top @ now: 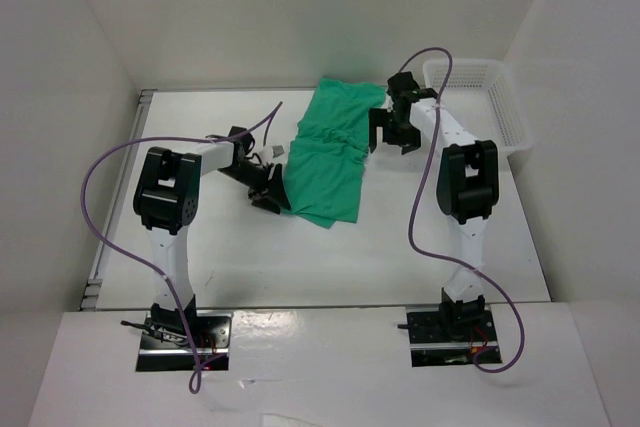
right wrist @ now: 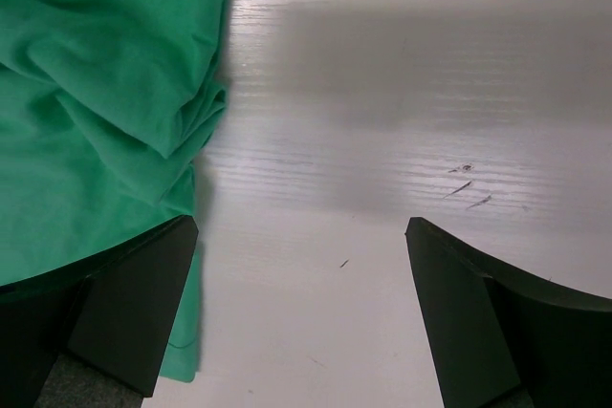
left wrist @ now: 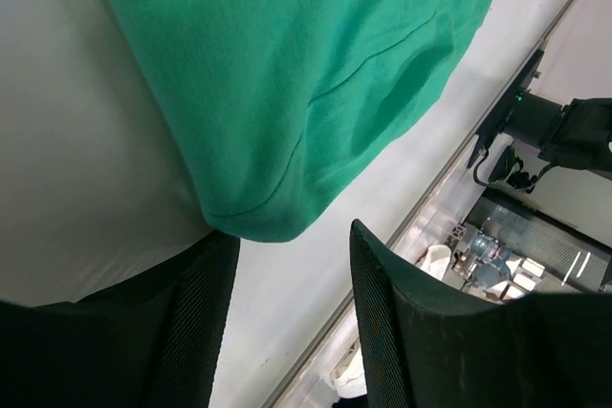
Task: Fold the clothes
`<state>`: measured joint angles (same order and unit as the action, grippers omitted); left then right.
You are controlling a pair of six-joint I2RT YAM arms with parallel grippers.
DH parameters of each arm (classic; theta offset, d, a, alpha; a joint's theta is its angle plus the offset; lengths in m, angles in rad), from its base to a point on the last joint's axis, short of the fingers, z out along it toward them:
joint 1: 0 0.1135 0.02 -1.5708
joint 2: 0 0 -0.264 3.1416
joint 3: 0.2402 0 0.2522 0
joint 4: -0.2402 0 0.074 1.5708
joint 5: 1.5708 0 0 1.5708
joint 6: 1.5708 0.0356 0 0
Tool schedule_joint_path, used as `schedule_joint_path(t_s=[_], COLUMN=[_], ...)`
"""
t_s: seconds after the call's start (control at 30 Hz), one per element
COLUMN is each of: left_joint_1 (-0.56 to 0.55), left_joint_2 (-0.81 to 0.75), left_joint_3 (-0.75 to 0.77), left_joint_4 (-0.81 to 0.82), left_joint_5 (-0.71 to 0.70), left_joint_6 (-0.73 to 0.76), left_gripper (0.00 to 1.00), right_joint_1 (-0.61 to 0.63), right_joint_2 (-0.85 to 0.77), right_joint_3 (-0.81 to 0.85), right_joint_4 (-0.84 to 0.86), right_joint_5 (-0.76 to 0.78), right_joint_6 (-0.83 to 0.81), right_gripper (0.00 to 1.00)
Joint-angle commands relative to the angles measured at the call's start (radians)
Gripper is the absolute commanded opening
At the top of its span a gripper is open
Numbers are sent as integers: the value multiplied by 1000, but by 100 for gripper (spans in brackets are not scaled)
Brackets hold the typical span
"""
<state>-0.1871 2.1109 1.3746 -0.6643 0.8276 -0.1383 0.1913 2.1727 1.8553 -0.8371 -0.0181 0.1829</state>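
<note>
The clothes (top: 330, 152) are one plain green T-shirt lying in a long, partly folded strip across the middle of the table. In the left wrist view its rounded lower corner (left wrist: 258, 217) hangs just past the fingertips. My left gripper (top: 268, 192) sits at the shirt's lower left edge. Its jaws (left wrist: 292, 236) are apart, with only bare table between them. My right gripper (top: 390, 132) hovers at the shirt's upper right edge and is wide open (right wrist: 301, 226). Its left finger (right wrist: 134, 303) overlaps the wrinkled cloth (right wrist: 96, 121), and nothing is gripped.
A white mesh basket (top: 480, 102) stands at the back right, close behind the right arm. White walls enclose the table on three sides. A metal rail (left wrist: 421, 207) runs along the table's left edge. Purple cables loop from both arms.
</note>
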Motion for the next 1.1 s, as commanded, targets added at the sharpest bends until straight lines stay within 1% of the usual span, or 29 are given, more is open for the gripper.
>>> schedule_joint_path(t_s=[0.0, 0.2, 0.3, 0.33, 0.43, 0.47, 0.57, 0.6, 0.67, 0.87, 0.97, 1.07], left_joint_1=[2, 2, 2, 2, 2, 11, 11, 20, 32, 41, 41, 51], left_joint_2=[-17, -17, -17, -17, -17, -17, -17, -17, -17, -17, -17, -6], left_joint_3=[14, 14, 4, 4, 4, 4, 15, 15, 27, 27, 37, 58], left_joint_4=[58, 81, 91, 100, 100, 100, 78, 78, 69, 39, 13, -14], left_joint_5=[-99, -120, -130, -130, -130, -118, -117, -117, -98, -87, -77, -58], left_joint_6=[2, 2, 2, 2, 12, 12, 25, 25, 48, 80, 114, 129], left_gripper=[58, 58, 54, 48, 36, 24, 8, 0, 0, 0, 0, 0], right_joint_1=[-1, -1, -1, -1, -1, -1, -1, -1, -1, -1, 34, 103], right_joint_2=[-74, -85, -96, -96, -105, -105, -105, -105, -114, -102, -93, -126], right_joint_3=[-7, -27, -38, -38, -59, -59, -85, -94, -114, -188, -206, -254], right_joint_4=[47, 47, 47, 47, 47, 38, 10, 1, -17, -88, -123, -116], right_joint_5=[-31, -42, -51, -51, -86, -104, -146, -170, -181, -348, -391, -364], right_joint_6=[-26, -36, -36, -36, -59, -77, -131, -143, -169, -284, -350, -387], right_gripper=[99, 99, 99, 99, 99, 99, 99, 99, 99, 99, 99, 99])
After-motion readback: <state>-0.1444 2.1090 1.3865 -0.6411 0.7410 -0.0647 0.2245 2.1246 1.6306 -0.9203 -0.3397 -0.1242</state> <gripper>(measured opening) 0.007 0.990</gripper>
